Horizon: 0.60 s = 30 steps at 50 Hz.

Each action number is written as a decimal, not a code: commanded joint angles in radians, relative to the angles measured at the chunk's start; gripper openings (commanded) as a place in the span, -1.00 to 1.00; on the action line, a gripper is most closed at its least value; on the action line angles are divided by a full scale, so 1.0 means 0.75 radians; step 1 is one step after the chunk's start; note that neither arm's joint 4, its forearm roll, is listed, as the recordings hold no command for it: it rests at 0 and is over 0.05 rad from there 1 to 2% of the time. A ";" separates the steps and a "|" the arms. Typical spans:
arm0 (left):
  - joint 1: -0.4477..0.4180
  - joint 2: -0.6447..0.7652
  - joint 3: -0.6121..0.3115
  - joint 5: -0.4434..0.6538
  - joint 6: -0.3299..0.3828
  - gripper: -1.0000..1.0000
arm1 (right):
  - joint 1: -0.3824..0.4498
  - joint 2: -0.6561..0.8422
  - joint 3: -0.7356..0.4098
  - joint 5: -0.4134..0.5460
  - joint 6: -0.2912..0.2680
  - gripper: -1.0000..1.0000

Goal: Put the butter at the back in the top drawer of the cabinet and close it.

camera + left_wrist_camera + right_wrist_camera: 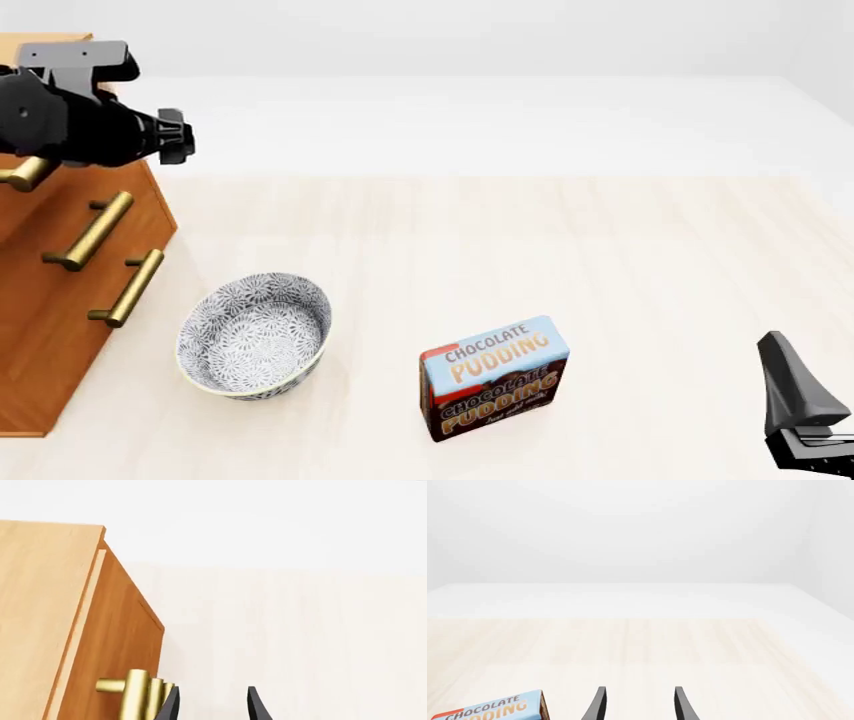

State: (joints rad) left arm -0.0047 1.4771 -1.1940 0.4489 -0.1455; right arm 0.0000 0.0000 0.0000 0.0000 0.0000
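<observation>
Spreading apart with bare tabletop showing between them, the two black fingers of the left gripper [212, 704] hold nothing in the left wrist view. A brass handle [137, 694] sits just beside one fingertip, at the outside of it, not between the fingers. That handle is mounted on the orange-brown front of the top drawer [123, 645], which belongs to the wooden cabinet [40, 615]; the cabinet's pale top slab fills one side of this view. Whether the fingertip touches the handle cannot be told.

In the front view, the left arm [80, 120] is a black mass high at the far left, covering the cabinet's upper corner. Below it, two more brass handles run down the cabinet's slanted front.

The right gripper [639, 704] also has its fingers parted and empty in the right wrist view, over pale wood-grain table [694, 650]. Near it lies the corner of a blue chocolate pudding box [494, 709]. In the front view this gripper sits low at the right edge, well apart from everything else.

On the table in the front view, a patterned grey-and-white bowl [254, 336] stands near the cabinet, and the pudding box stands upright to its right, nearer the middle.

The butter is not visible in any view.
</observation>
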 commanded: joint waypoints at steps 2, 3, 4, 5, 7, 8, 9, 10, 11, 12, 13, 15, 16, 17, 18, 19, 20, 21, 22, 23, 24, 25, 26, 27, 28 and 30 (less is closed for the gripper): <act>0.080 0.006 0.092 0.004 0.028 1.00 | 0.000 0.000 0.000 0.000 0.000 1.00; 0.092 0.011 0.098 -0.003 0.027 1.00 | 0.000 0.000 0.000 0.000 0.000 1.00; 0.092 0.011 0.098 -0.003 0.027 1.00 | 0.000 0.000 0.000 0.000 0.000 1.00; 0.096 0.008 0.102 -0.006 0.030 1.00 | 0.000 0.000 0.000 0.000 0.000 1.00; 0.098 0.007 0.101 -0.004 0.031 1.00 | 0.000 0.000 0.000 0.000 0.000 1.00; 0.101 0.006 0.100 -0.003 0.032 1.00 | 0.000 0.000 0.000 0.000 0.000 1.00; 0.106 0.001 0.097 -0.003 0.035 1.00 | 0.000 0.000 0.000 0.000 0.000 1.00; 0.111 0.000 0.096 -0.002 0.036 1.00 | 0.000 0.000 0.000 0.000 0.000 1.00; 0.119 -0.001 0.097 -0.001 0.040 1.00 | 0.000 0.000 0.000 0.000 0.000 1.00; 0.128 -0.010 0.099 0.001 0.049 1.00 | 0.000 0.000 0.000 0.000 0.000 1.00; 0.129 -0.015 0.101 0.002 0.047 1.00 | 0.000 0.000 0.000 0.000 0.000 1.00; 0.142 -0.032 0.109 0.004 0.056 1.00 | 0.000 0.000 0.000 0.000 0.000 1.00; 0.142 -0.032 0.109 0.004 0.056 1.00 | 0.000 0.000 0.000 0.000 0.000 1.00; 0.142 -0.039 0.111 0.006 0.055 1.00 | 0.000 0.000 0.000 0.000 0.000 1.00; 0.142 -0.048 0.114 0.010 0.057 1.00 | 0.000 0.000 0.000 0.000 0.000 1.00; 0.141 -0.059 0.114 0.012 0.060 1.00 | 0.000 0.000 0.000 0.000 0.000 1.00; 0.140 -0.067 0.115 0.015 0.062 1.00 | 0.000 0.000 0.000 0.000 0.000 1.00; 0.138 -0.079 0.114 0.020 0.065 1.00 | 0.000 0.000 0.000 0.000 0.000 1.00; 0.138 -0.087 0.114 0.023 0.070 1.00 | 0.000 0.000 0.000 0.000 0.000 1.00; 0.137 -0.103 0.114 0.028 0.078 1.00 | 0.000 0.000 0.000 0.000 0.000 1.00; 0.137 -0.103 0.114 0.028 0.078 1.00 | 0.000 0.000 0.000 0.000 0.000 1.00; 0.130 -0.121 0.114 0.037 0.076 1.00 | 0.000 0.000 0.000 0.000 0.000 1.00; 0.130 -0.122 0.114 0.037 0.076 1.00 | 0.000 0.000 0.000 0.000 0.000 1.00; 0.126 -0.136 0.115 0.044 0.077 1.00 | 0.000 0.000 0.000 0.000 0.000 1.00; 0.124 -0.148 0.115 0.050 0.079 1.00 | 0.000 0.000 0.000 0.000 0.000 1.00; 0.085 -0.168 0.111 0.064 0.031 1.00 | 0.000 0.000 0.000 0.000 0.000 1.00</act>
State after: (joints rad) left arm 0.0563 1.4073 -1.1386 0.4607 -0.0742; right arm 0.0000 0.0000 0.0000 0.0000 0.0000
